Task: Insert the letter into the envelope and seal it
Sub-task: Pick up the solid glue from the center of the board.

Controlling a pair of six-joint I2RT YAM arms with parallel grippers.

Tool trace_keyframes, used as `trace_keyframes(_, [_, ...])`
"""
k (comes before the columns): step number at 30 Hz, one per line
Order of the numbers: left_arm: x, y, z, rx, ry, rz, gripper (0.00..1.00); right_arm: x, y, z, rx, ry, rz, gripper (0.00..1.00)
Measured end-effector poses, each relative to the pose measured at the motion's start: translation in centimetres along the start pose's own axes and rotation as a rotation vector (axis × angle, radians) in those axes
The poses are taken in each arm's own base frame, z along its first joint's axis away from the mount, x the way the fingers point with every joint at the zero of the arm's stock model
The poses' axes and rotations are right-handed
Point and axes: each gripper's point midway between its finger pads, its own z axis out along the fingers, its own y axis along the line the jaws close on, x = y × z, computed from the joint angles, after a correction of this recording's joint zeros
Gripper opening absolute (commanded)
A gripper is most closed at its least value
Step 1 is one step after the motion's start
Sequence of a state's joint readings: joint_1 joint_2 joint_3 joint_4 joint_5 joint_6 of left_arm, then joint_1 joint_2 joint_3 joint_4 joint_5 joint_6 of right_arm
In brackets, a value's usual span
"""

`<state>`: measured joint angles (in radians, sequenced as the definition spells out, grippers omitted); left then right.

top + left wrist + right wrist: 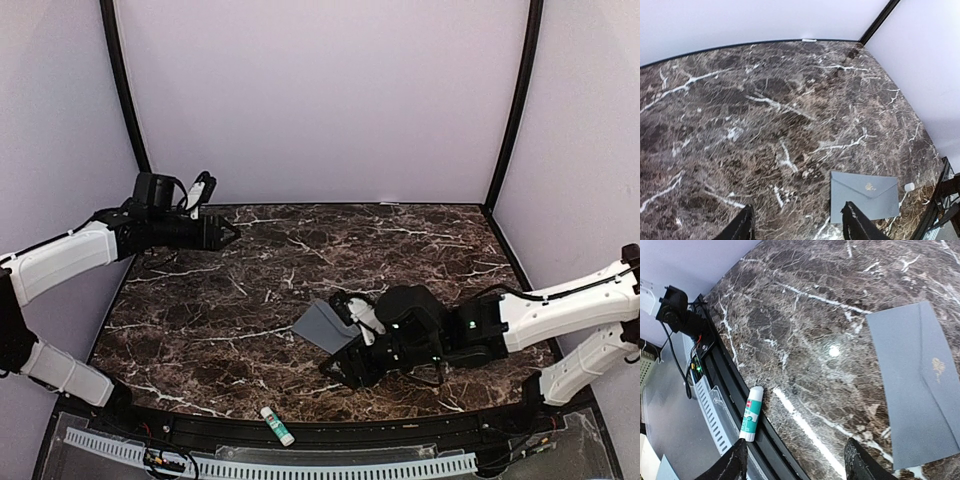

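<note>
Right gripper (797, 467) empty, fingers spread, low over table (250, 250) front, just beside grey envelope (915, 385). Left gripper (797, 227) also spread, empty, raised at far left, well apart. Envelope flat on marble table, flap side up. Letter not visible. Envelope likely light, thin, floppy, slippery on stone; best pinched at edge or flap tip.

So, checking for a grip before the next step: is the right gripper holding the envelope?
No, the right gripper is open and empty, and the envelope lies flat on the table beside it.
</note>
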<state>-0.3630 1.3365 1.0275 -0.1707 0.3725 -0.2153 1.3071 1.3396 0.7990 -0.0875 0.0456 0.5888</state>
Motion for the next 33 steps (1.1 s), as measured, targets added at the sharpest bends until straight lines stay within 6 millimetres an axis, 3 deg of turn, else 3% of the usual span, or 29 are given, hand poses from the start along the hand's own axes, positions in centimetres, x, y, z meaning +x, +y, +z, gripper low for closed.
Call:
trace_keyframes(7, [4.9,2.3,0.6,-0.059,0.067,-0.033,0.6,2.9,4.7,5.3,-0.005,0.126,-0.055,0.66])
trace_keyframes(15, [4.1,2.1,0.6,-0.049,0.036,-0.025,0.63,4.8,8.0,9.8,0.077,0.222,-0.097,0.7])
trace_keyframes(22, [3.7,1.9,0.2,-0.048,0.02,-0.021,0.63,6.4,7.9,11.9,0.203,0.29,-0.138,0.69])
trace_keyframes(33, [3.5,1.7,0.0,-0.043,0.01,-0.018,0.63,8.1,7.5,12.6,0.303,0.35,-0.187,0.56])
